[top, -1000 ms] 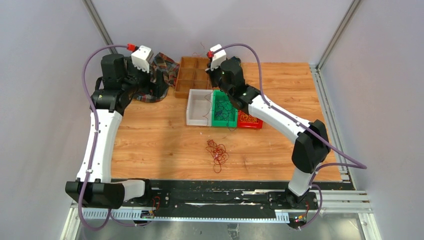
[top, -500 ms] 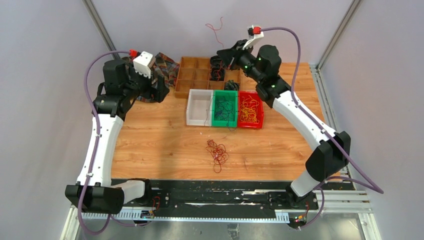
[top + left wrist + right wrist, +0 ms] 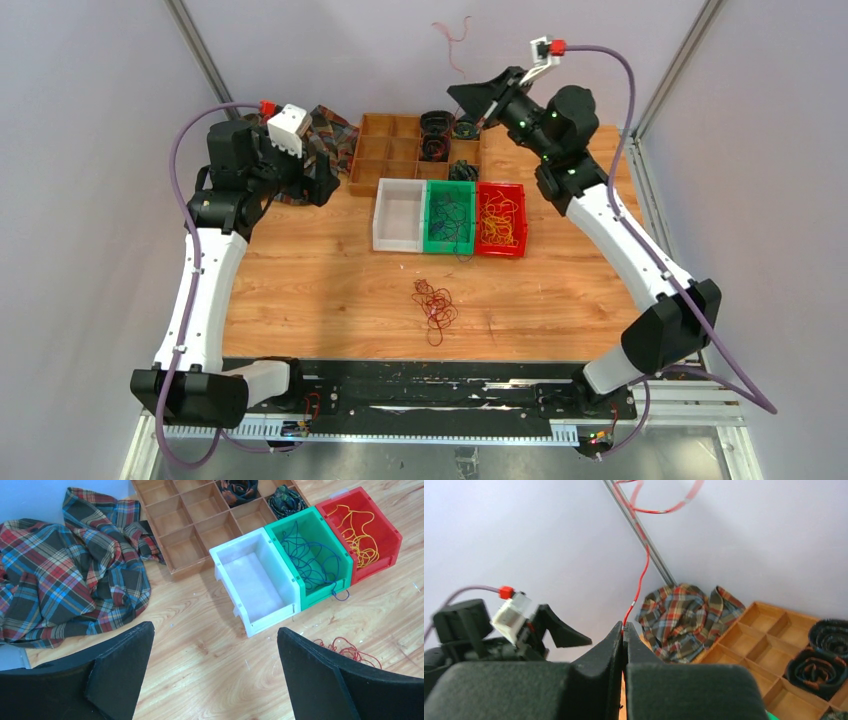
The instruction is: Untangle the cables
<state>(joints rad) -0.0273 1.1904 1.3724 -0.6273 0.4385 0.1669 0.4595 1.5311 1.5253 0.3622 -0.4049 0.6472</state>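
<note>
1 red cable [image 3: 640,577] is pinched in the right gripper [image 3: 624,630] above the far edge of the bench [image 3: 300,285]; the fingers of the left gripper [image 3: 215,632] are spread near the far-left corner.

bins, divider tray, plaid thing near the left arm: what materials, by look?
White bin, green bin, red bin: probably moulded plastic. They show uniform colour, smooth walls with a slight sheen, and ribbed rims.
Compartment tray: wood or plywood, matte. It has brown, thin flat dividers.
Plaid cloth: woven fabric, soft. It lies in crumpled folds.
</note>
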